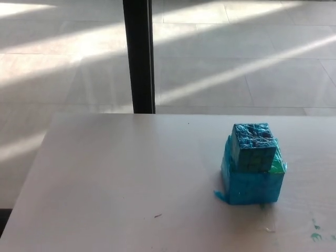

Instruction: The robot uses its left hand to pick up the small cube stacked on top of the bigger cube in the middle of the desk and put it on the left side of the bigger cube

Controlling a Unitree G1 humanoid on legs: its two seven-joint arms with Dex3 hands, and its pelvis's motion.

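Wrapping of crinkled blue film covers the small cube, which sits on top of the bigger cube toward the right of the desk. It looks light and rigid, though the film may be slick (wrinkles could help grip), so opposite side faces seem the best hold. Neither robot hand is in view, so their state cannot be told.

Single head view, high and tilted down over the pale, smooth counter; faces forward toward the black upright post and sunlit tiled floor beyond.
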